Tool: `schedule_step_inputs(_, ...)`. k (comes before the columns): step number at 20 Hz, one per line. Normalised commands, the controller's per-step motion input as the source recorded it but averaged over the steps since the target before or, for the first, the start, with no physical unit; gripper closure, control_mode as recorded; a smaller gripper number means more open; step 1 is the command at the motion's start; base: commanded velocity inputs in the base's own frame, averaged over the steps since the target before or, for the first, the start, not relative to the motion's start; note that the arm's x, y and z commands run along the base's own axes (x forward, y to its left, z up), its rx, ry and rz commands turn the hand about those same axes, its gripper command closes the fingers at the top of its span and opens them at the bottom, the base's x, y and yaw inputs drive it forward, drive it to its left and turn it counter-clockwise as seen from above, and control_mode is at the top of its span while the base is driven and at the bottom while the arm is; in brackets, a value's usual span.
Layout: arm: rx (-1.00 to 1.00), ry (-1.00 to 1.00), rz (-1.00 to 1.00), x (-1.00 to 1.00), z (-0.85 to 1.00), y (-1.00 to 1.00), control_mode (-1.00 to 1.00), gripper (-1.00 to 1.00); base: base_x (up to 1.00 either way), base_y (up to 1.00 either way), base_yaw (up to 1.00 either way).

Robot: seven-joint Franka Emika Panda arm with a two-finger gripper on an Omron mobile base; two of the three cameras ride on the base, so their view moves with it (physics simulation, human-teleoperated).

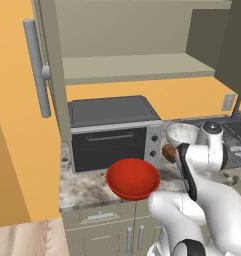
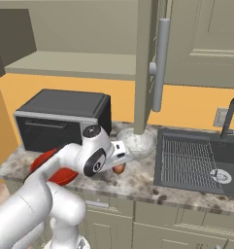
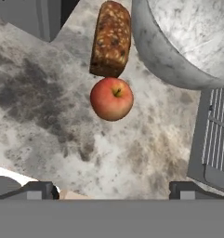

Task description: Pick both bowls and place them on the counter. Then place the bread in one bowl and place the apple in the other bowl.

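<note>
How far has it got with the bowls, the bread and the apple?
Done: the red bowl and the marbled bowl both stand on the counter. In hand: nothing; the open gripper hangs over the apple. Left: the apple and the bread lie on the counter beside the marbled bowl, neither in a bowl.

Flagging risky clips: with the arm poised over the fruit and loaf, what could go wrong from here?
1. The apple sits right against the bread; the open jaws closing on one may knock the other.
2. Both lie close beside the marbled bowl, so a finger could catch its wall.
3. A nudged apple may roll toward the sink.
</note>
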Motion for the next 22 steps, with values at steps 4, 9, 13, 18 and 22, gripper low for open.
schedule_step_inputs(4, 0.08, 0.09, 0.00, 0.13, -0.11, 0.00, -1.00, -1.00, 0.00, 0.00, 0.00)
schedule_step_inputs(9, 0.01, 0.05, 0.00, 0.20, -0.26, 0.13, -1.00, -1.00, 0.00, 0.00, 0.00)
schedule_step_inputs(13, 0.06, 0.03, -0.01, 0.28, -0.21, 0.25, -1.00, -1.00, 0.00, 0.00, 0.00)
schedule_step_inputs(18, 0.08, 0.01, 0.00, 0.26, -0.17, 0.00, -1.00, -1.00, 0.00, 0.00, 0.00)
schedule_step_inputs(22, 0.07, 0.00, 0.00, 0.30, -0.18, -0.05, -1.00, -1.00, 0.00, 0.00, 0.00)
